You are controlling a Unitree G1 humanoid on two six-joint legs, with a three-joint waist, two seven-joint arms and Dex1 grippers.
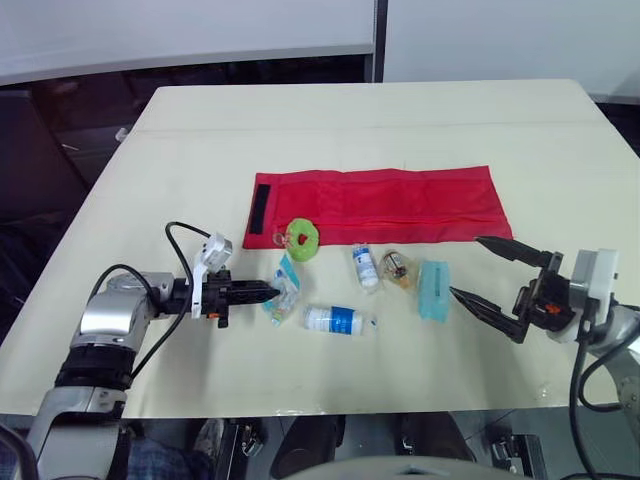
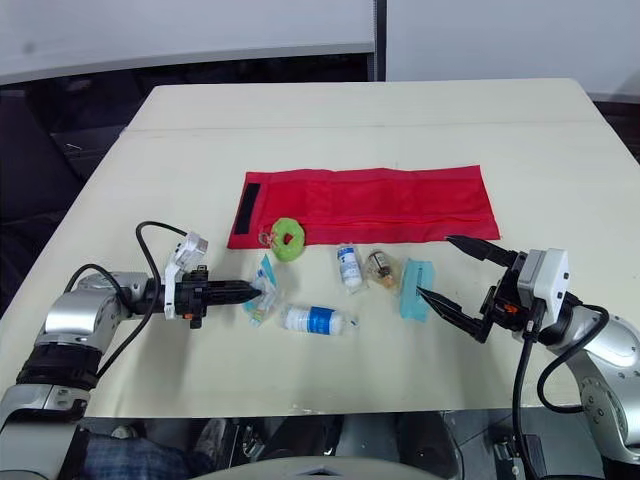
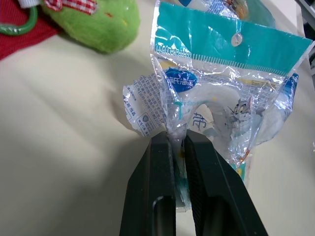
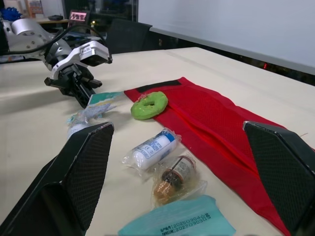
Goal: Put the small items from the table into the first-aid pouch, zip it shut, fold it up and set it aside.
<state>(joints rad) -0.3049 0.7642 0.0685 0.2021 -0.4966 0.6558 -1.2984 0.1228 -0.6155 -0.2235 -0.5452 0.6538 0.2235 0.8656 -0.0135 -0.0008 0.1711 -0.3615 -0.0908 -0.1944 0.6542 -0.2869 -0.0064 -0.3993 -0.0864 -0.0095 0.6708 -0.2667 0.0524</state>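
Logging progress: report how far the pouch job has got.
Nothing looks packed: the red pouch lies flat, unfolded. In hand: the left gripper is shut on the clear packet; the right gripper hangs open near the teal packet. Left: the green ring, the large bottle, the small bottle, the brown item, then zipping, folding, setting aside.

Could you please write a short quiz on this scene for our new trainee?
1. True or false: the left pincer is shut on the clear plastic packet with the teal header.
2. Where is the green plush ring? A) at the near edge of the flat red fabric pouch; B) atop a bottle; C) on the floor.
3. Fill in: the right pincer is ____ and holds nothing.
Key: 1 true; 2 A; 3 open.
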